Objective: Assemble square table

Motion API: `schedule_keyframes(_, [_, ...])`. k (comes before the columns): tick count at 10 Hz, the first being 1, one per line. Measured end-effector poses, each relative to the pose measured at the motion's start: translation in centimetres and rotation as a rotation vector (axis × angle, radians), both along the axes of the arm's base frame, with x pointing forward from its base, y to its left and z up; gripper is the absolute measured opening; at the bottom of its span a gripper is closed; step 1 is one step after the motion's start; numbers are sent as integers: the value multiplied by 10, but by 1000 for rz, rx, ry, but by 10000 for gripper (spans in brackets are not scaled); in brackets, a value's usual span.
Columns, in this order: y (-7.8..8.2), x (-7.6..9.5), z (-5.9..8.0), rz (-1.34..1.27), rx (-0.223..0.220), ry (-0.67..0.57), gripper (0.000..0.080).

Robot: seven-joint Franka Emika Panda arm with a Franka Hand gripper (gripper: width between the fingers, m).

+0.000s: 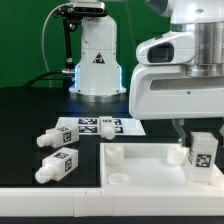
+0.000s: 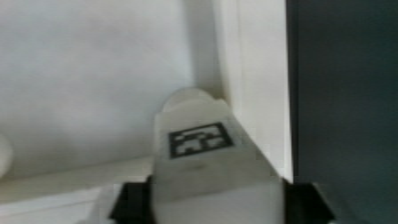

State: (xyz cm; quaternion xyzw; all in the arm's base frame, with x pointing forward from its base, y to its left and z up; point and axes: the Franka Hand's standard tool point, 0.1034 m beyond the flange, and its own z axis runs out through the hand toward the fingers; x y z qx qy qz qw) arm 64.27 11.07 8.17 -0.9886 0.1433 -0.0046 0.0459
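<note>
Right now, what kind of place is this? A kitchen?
Probably a robot lab bench, not a kitchen: a white robot base, a marker board with printed tags on a black table, and an end effector gripping a tagged white leg.

A black counter (image 1: 25, 115) spreads out before a plain, bright green wall (image 1: 25, 35). Bright, even light fills the room and leaves the dark surface flat and dull.
</note>
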Motion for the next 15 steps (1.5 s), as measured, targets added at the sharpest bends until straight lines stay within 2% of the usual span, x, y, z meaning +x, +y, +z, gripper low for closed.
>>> schedule_keyframes(3, [1, -4, -2, -415, 12, 1, 288])
schedule_keyframes(5, [0, -5, -3, -842, 103, 20, 288])
schedule_keyframes(6, [-1, -7, -3, -958, 146, 34, 288])
schedule_keyframes(8, [3, -8, -3, -998, 144, 60, 288])
schedule_keyframes(10, [1, -11, -4, -722, 102, 51, 295])
schedule_keyframes(11, [-3, -6, -2, -566, 97, 43, 538])
schedule_keyframes(12, [-3, -5, 0, -405, 79, 67, 538])
schedule_keyframes(13, [-1, -2, 3, -303, 58, 69, 620])
schedule_keyframes(15, [-4, -2, 1, -209, 54, 45, 641])
